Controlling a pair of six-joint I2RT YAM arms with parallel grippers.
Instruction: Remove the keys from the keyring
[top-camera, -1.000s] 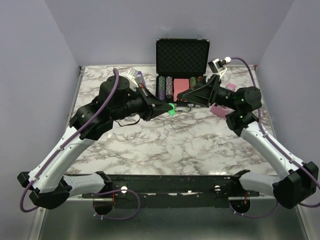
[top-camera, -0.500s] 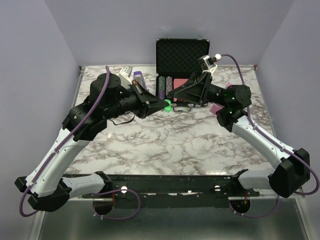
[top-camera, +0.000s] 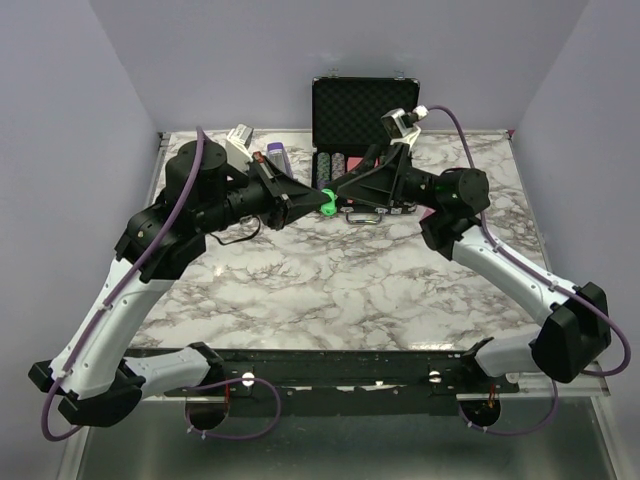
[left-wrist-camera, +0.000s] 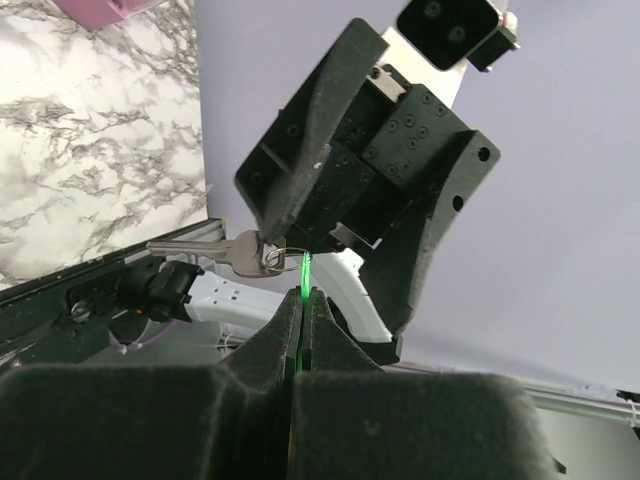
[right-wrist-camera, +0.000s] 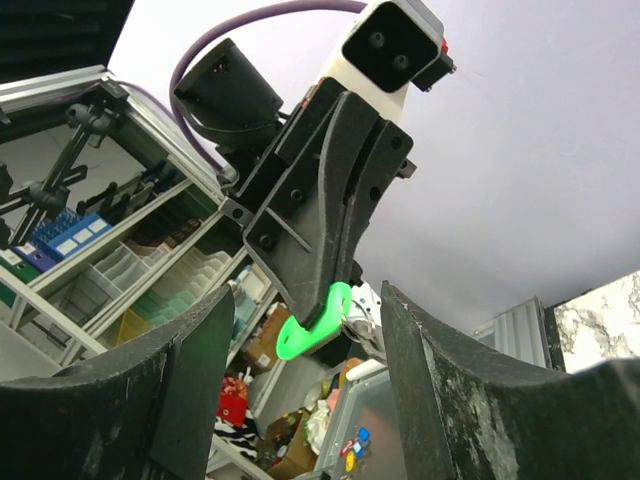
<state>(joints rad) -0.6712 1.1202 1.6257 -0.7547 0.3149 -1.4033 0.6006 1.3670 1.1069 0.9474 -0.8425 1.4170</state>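
The keyring's bright green tag (top-camera: 326, 200) hangs in the air in front of the open case, with my left gripper (top-camera: 318, 200) shut on it. In the left wrist view the tag (left-wrist-camera: 303, 277) shows edge-on between the closed fingertips, and a silver key (left-wrist-camera: 212, 254) sticks out to the left from the thin ring above it. My right gripper (top-camera: 338, 193) faces the left one tip to tip. Its jaws stand open, one on each side of the tag (right-wrist-camera: 312, 325) without touching it. The ring and key (right-wrist-camera: 362, 326) lie close to the right-hand finger (right-wrist-camera: 432, 370).
An open black poker-chip case (top-camera: 364, 108) with rows of chips (top-camera: 335, 166) stands at the back middle. A purple object (top-camera: 277, 157) stands to its left. A metal handle (top-camera: 366, 215) lies on the marble table (top-camera: 330, 290) under the grippers.
Both grippers have risen and shifted towards the back left together, with the green tag still in the left one. The right gripper's jaws stay wide.
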